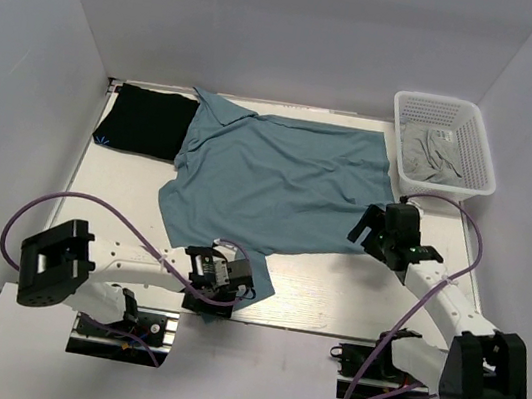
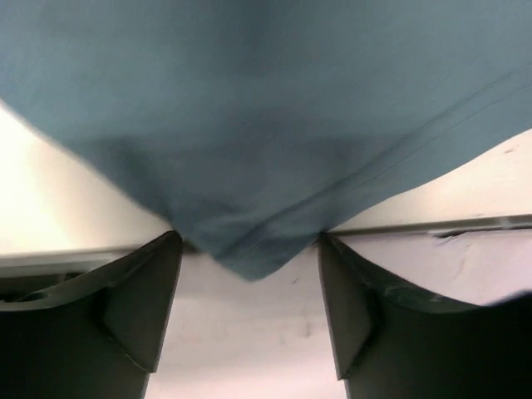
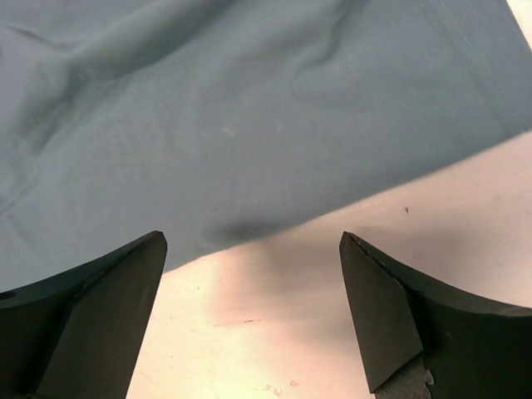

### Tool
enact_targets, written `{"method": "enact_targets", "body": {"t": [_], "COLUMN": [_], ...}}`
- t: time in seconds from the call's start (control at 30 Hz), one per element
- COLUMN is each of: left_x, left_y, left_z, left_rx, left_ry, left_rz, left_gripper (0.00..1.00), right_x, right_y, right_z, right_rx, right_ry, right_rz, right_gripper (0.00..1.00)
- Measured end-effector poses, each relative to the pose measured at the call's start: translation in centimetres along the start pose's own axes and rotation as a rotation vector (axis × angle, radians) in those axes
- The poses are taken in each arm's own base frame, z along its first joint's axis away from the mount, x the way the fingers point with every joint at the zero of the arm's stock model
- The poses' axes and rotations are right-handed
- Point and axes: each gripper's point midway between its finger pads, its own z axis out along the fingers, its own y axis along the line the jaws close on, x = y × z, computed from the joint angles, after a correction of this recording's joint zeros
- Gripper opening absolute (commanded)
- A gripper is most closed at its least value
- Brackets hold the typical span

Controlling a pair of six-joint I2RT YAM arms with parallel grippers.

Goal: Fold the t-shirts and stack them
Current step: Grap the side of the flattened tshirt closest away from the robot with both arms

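T-shirt [image 1: 279, 181] corner — overhanging near table [image 1: 332, 296] edge.

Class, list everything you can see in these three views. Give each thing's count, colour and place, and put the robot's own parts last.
teal-blue t-shirt: one, dusty teal-blue, spread across the middle of the table
black t-shirt: one, black, far left, touching the teal one
basket: one, white, far right corner
grey cloth: one bundle, grey, inside the basket
table: one, pale
cables: two, purple, one looping from each arm
left arm: one, white and black, near left; jaws apart on either side of the teal shirt's near corner
right arm: one, white and black, near right; jaws open at the teal shirt's near edge
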Motion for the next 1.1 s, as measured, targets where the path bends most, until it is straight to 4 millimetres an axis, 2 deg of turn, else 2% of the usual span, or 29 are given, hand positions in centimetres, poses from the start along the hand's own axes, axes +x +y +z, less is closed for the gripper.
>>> {"method": "enact_targets", "body": {"t": [0.17, 0.2, 0.3, 0.4, 0.57, 0.77, 0.9, 1.1], "left_x": [-1.0, -1.2, -1.7, -2.1, -2.0, -1.1, -0.9, -0.9], "left_y": [-0.2, -0.4, -0.7, -0.5, -0.1, 1.3, 1.6, 1.8], "left_z": [0.5, 0.5, 0.6, 0.7, 0.6, 0.3, 0.3, 0.3], "left_rx": [-0.01, -0.012, -0.015, -0.036, -0.037, -0.063, -0.072, -0.076], "left_ry": [-0.038, -0.044, -0.057, -0.057, -0.052, -0.02, -0.011, -0.007], "left_rz": [0.016, 0.02, 0.022, 0.024, 0.026, 0.054, 0.075, 0.091], "left_gripper": [0.46, 0.29, 0.0, 0.0, 0.0, 0.0, 0.0, 0.0], "right_x": [-0.9, -1.2, -1.7, -1.6, -0.5, -0.1, 0.2, 0.3], "right_y": [-0.1, -0.1, -0.2, -1.0, -4.2, -7.7, -8.8, -9.5], "right_z": [-0.9, -1.1, -1.5, -1.5, -1.5, -0.6, 0.2, 2.2], "right_rx": [0.001, 0.001, 0.007, 0.051, 0.219, 0.394, 0.441, 0.464], "right_ry": [-0.056, -0.072, -0.097, -0.1, -0.071, -0.046, -0.02, -0.001], "right_rz": [0.022, 0.029, 0.038, 0.056, 0.093, 0.113, 0.124, 0.155], "right_gripper": [0.9, 0.9, 0.9, 0.9, 0.9, 0.89, 0.85, 0.79]}}
